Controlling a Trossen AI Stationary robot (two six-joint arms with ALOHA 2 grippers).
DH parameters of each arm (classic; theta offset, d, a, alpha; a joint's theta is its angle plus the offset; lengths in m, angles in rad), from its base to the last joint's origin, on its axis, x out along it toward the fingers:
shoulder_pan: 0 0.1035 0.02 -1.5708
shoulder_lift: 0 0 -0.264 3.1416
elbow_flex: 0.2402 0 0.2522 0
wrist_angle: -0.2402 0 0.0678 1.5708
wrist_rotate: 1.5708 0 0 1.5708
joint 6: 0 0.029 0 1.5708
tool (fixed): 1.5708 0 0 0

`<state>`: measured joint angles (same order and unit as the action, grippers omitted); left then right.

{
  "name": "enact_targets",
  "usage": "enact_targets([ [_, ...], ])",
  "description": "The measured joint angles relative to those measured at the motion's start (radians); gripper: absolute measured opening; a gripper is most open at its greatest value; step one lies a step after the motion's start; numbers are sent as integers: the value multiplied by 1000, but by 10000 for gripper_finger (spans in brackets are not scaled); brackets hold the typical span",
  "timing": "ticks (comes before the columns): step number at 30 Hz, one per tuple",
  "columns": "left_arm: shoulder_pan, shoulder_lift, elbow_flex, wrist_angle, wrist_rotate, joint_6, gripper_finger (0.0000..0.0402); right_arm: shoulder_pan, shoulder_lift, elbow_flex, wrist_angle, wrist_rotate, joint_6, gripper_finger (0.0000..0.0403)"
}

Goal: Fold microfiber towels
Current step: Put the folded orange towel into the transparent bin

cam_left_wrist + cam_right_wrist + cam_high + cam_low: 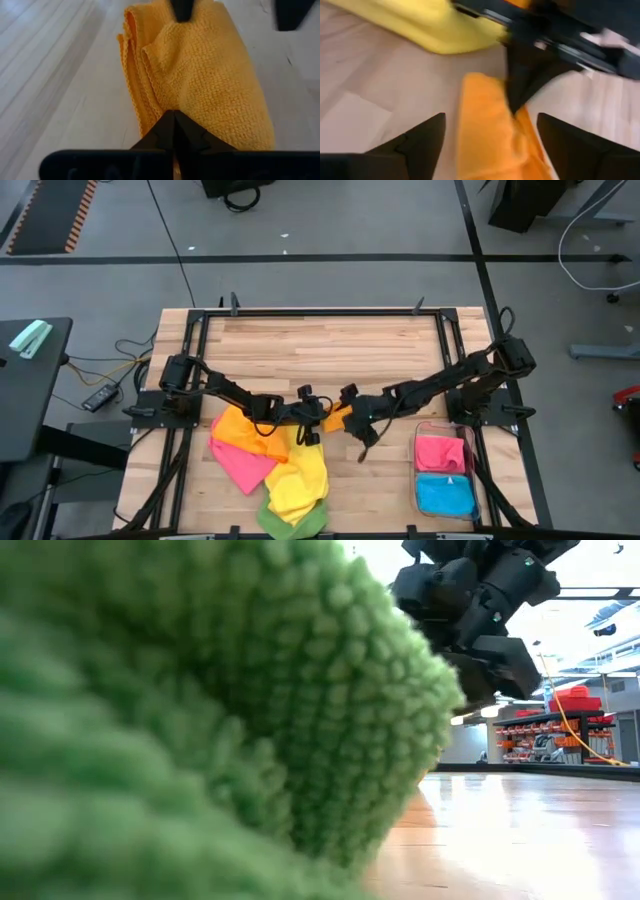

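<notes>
The left gripper (322,412) is clenched on the orange towel (210,80) at mid-table. The right gripper (490,145), fingers spread wide and released, hovers just right of it, the towel lying between its 2 fingers (415,140).

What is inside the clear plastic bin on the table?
The clear plastic bin holds a folded pink towel and a folded blue towel, one behind the other. Anything under them is covered.

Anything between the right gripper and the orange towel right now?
Nothing visible. The right gripper is open with the orange towel directly ahead between its fingers. The left gripper is shut on the same towel's other end, close by but not blocking.
</notes>
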<state>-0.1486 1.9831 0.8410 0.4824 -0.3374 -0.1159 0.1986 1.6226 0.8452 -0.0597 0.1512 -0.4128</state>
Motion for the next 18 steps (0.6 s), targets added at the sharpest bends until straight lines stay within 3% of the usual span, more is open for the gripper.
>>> enact_targets([
  [4,0,0,-1,0,-2,-3,24,23,20,1,5,25,-17,373],
  [7,2,1,-1,0,-3,-2,17,42,65,1,3,138,-101,396],
  [12,10,2,-2,-7,-2,-4,8,54,149,4,35,220,-219,387],
  [18,10,3,-2,-9,-5,-9,28,34,158,2,64,299,-314,362],
])
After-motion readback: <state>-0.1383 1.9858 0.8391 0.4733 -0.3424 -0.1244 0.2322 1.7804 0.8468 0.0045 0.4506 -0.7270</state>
